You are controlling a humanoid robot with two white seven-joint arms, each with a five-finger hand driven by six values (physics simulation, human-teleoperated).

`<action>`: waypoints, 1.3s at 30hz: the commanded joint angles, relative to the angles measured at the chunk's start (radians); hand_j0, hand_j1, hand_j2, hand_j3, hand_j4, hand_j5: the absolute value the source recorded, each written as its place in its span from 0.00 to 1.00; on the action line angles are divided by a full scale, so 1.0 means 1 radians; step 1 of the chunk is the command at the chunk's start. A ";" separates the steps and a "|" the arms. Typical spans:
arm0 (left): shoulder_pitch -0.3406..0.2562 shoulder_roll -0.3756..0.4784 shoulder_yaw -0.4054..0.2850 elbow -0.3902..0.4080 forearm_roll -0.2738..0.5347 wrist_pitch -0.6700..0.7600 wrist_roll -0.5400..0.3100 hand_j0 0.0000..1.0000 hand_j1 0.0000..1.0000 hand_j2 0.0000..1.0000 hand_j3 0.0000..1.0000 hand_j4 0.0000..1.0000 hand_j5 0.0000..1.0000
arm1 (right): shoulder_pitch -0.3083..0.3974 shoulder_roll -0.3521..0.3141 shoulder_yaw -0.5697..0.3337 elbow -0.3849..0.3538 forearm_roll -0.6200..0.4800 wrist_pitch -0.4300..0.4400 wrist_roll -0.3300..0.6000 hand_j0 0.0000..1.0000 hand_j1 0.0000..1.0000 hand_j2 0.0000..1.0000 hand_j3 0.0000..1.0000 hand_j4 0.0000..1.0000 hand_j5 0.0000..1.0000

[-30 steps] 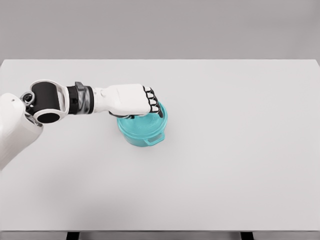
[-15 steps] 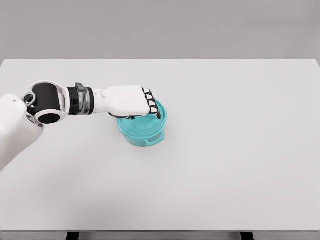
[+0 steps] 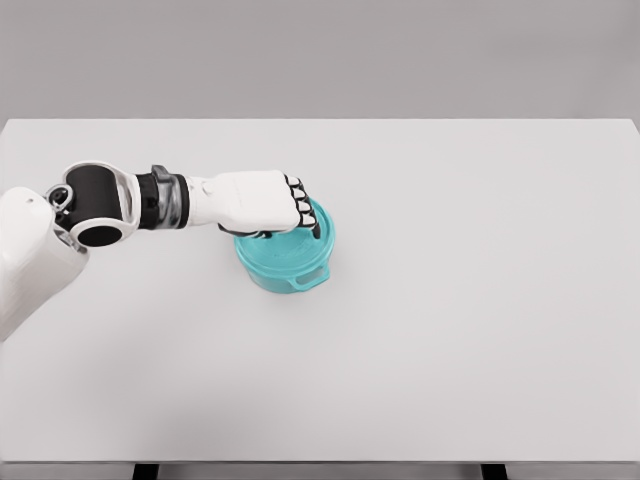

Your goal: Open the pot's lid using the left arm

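A teal pot (image 3: 283,266) stands on the white table (image 3: 480,300), left of the middle, with a small side handle (image 3: 310,281) at its lower right. My left hand (image 3: 284,229) lies across its top, and the arm reaches in from the left edge. The black-tipped fingers (image 3: 306,213) curl down over the far right rim and the thumb tucks under the palm, as the hand closes over the lid. The palm hides most of the lid and its knob. The right arm is out of sight.
The table's far edge runs along the top, against a grey wall. Its front edge lies at the bottom of the picture. My left elbow joint (image 3: 95,205) hangs over the table's left side.
The hand has stayed in place over the pot and its fingers have curled a little tighter. The pot has not moved.
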State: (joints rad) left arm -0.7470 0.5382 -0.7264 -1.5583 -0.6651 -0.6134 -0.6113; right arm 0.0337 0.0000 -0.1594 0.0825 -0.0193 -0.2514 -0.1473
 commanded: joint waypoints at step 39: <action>-0.003 0.006 0.009 0.020 0.012 0.003 0.000 0.56 0.56 0.56 0.56 0.56 0.56 | 0.000 0.000 0.000 0.000 -0.001 0.000 0.000 1.00 1.00 1.00 1.00 1.00 1.00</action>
State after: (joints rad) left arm -0.7516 0.5438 -0.7201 -1.5392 -0.6575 -0.6132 -0.6112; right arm 0.0337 0.0000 -0.1594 0.0823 -0.0193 -0.2514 -0.1472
